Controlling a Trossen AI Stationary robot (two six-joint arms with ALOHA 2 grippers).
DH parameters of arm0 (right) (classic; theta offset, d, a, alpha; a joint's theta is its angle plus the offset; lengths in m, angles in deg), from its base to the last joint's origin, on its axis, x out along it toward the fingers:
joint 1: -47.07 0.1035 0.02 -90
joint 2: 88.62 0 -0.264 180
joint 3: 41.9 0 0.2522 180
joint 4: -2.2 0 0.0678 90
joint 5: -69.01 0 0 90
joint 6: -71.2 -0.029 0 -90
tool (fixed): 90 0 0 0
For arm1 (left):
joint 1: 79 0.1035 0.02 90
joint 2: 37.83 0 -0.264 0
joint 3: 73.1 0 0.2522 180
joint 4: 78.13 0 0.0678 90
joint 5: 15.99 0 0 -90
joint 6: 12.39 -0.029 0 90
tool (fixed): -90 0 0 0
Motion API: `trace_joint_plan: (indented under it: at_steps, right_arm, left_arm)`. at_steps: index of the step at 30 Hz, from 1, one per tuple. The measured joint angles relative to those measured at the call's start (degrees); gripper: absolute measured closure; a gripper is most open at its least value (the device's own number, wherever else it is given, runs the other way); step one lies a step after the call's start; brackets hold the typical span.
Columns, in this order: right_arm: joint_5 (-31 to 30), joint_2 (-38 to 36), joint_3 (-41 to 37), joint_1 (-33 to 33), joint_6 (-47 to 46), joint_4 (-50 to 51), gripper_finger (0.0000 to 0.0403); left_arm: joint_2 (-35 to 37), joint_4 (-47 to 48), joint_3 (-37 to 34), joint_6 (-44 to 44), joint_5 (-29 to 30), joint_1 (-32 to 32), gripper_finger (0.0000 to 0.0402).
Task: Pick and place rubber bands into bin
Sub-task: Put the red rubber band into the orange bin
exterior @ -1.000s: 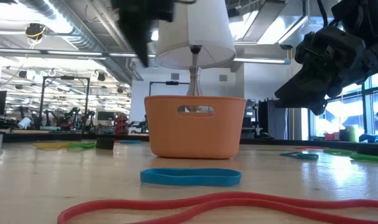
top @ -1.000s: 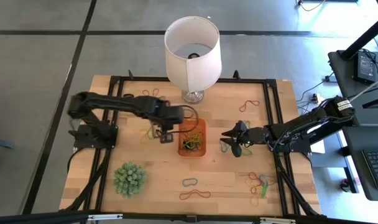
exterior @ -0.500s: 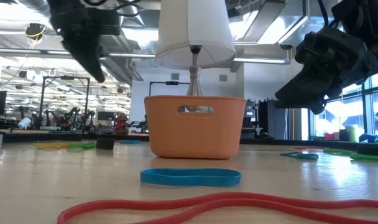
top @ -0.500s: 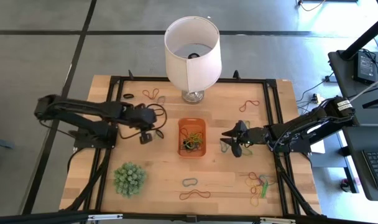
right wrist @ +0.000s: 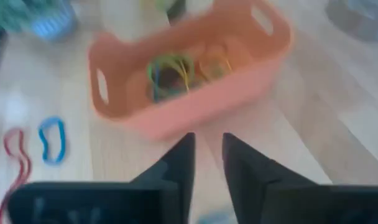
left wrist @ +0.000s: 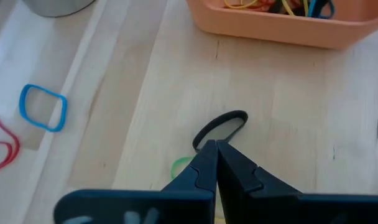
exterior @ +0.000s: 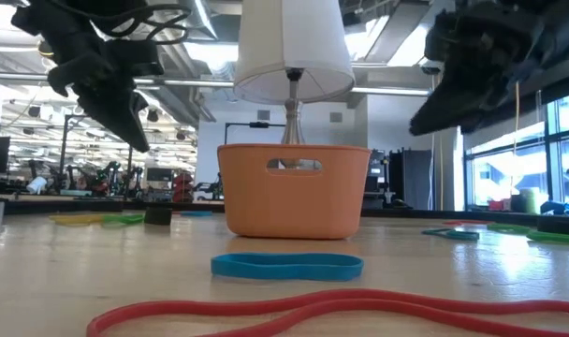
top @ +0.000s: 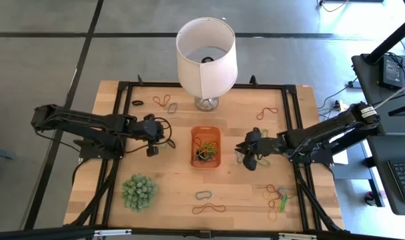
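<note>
Left tool (top: pixel 151 148) hanging low over the counter (top: pixel 236 193), between the counter's left rail and the orange bin (top: pixel 205 147), fingers pressed together with nothing caught between them. Just past its tips in the left wrist view, a black rubber band (left wrist: pixel 221 127) flat on the wood, and a bit of a green band (left wrist: pixel 179 166) beside the fingers; farther off, a blue band (left wrist: pixel 43 107) and a red one (left wrist: pixel 4 144).

Right tool (top: pixel 244 155) raised above the counter just to the right of the bin and pointing at it, fingers (right wrist: pixel 176 163) parted by a narrow gap; cannot tell whether anything is pinched there.

Bin upright near the counter's middle, in front of the white lamp (top: pixel 205 53), holding a tangle of rubber bands (top: pixel 205 148) in yellow, green, dark and orange. More loose bands scattered on the wood: a dark one and a red-brown one (top: pixel 162 101) near the far left corner, a red one (top: pixel 266 112) at far right, a cluster (top: pixel 277 196) at near right, a blue-grey loop (top: pixel 202 195) and a long red band (top: pixel 208 209) at the near edge. Spiky green ball plant (top: pixel 138 192) at near left.
</note>
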Motion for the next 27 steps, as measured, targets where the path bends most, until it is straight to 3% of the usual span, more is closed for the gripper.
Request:
trace_joint_plan:
  at_steps: [5,10,17,27]
  right_arm:
    - [8.3,1.09,10.75,1.48,-14.8,25.12,0.0366]
    - [16.59,2.87,12.85,5.2,-27.8,35.4,0.0381]
    - [25.19,7.37,11.39,13.79,-40.24,38.13,0.0383]
    - [26.58,16.51,11.37,27.69,-62.59,34.58,0.0383]
  left_arm:
    - [-0.1,-1.22,-0.92,0.85,0.2,0.0,0.0397]
    - [-0.1,-1.71,-0.92,0.89,0.2,-0.02,0.04]
    - [-0.1,-4.09,-0.92,0.95,0.02,-0.02,0.0397]
    - [-0.12,-5.72,-0.92,0.93,-0.02,-0.02,0.0399]
